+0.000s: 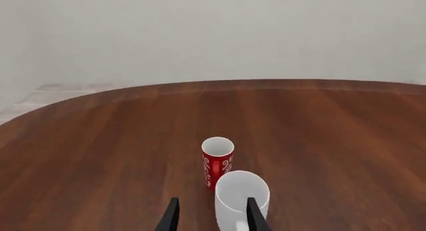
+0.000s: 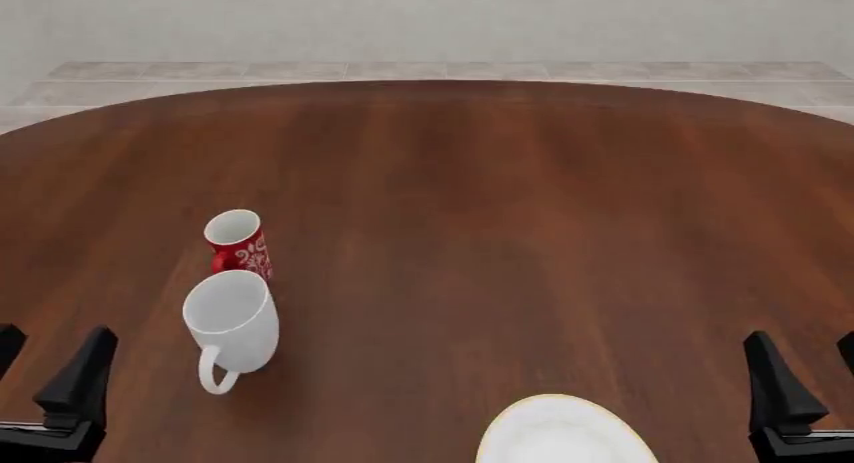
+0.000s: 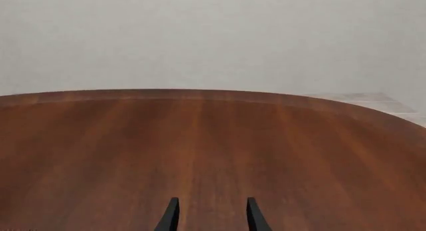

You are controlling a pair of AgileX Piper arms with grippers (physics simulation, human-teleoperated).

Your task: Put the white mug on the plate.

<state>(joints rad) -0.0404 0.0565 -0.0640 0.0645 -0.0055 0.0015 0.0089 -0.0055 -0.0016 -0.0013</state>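
White mug (image 2: pixel 232 320) upright beside red mug (image 2: pixel 238 242), plate (image 2: pixel 566 435) apart.

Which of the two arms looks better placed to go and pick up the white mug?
The left, probably. The white mug stands on the left side of the table, just ahead of the left gripper, whose jaws are open. The right gripper is far across, past the plate.

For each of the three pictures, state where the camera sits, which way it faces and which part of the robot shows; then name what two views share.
Front view: above and behind the arms, looking forward and down at the table; white mug, red mug, plate, left gripper, right gripper.
Left wrist view: behind the left gripper, facing both mugs; fingers apart.
Right wrist view: behind the right gripper, facing bare table and wall; fingers apart.
Shared: front and left wrist views both show the two mugs.
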